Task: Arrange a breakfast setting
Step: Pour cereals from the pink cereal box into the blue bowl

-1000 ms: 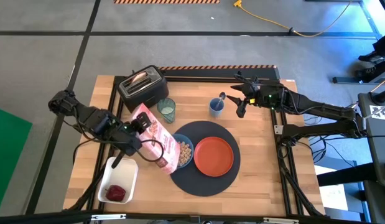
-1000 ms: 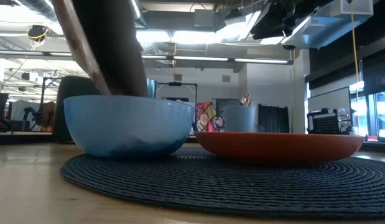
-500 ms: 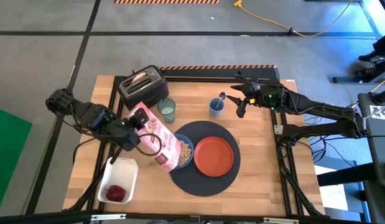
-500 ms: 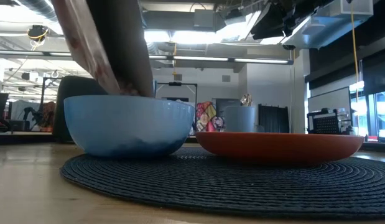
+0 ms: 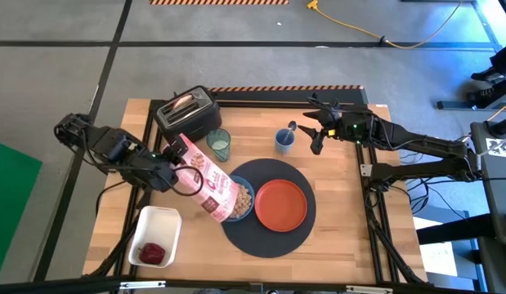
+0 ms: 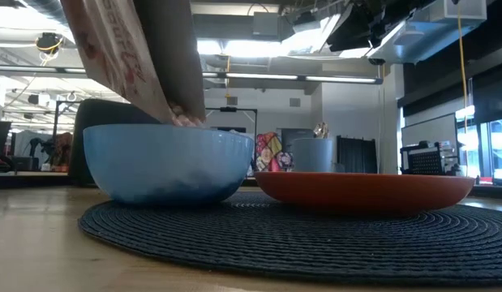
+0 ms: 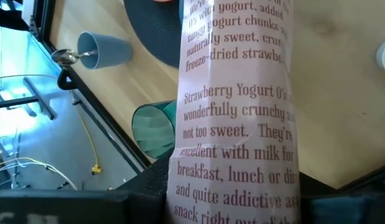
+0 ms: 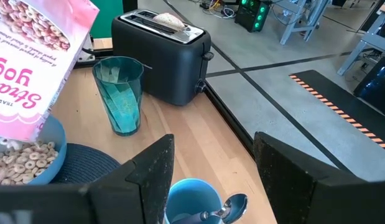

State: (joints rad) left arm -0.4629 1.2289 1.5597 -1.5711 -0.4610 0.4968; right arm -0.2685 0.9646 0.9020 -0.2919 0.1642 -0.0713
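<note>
Left hand [image 5: 172,166] clenched on a pink cereal bag [image 5: 210,184], tipped mouth-down over the blue bowl [image 5: 241,199] on the left edge of the dark round mat [image 5: 269,233]. Bowl part-filled with cereal rings. Orange plate [image 5: 279,204] at the mat's centre, just beside the bowl. Green tumbler [image 5: 219,145] behind the mat, next to the toaster [image 5: 187,114]. Right hand [image 5: 313,140] released, poised beside a small blue cup [image 5: 284,140] holding the spoon [image 5: 292,126], behind the mat. White tray [image 5: 154,237] left of the mat on the worktop [image 5: 342,212].

High view: straight down, whole table [image 5: 334,229] and both arms. Low view: table height, level across, very near the bowl [image 6: 168,162] and plate [image 6: 364,191]. Left wrist: close on the cereal bag [image 7: 236,112]. Right wrist: faces the toaster [image 8: 161,53]. All share the tumbler [image 8: 120,93] area.
</note>
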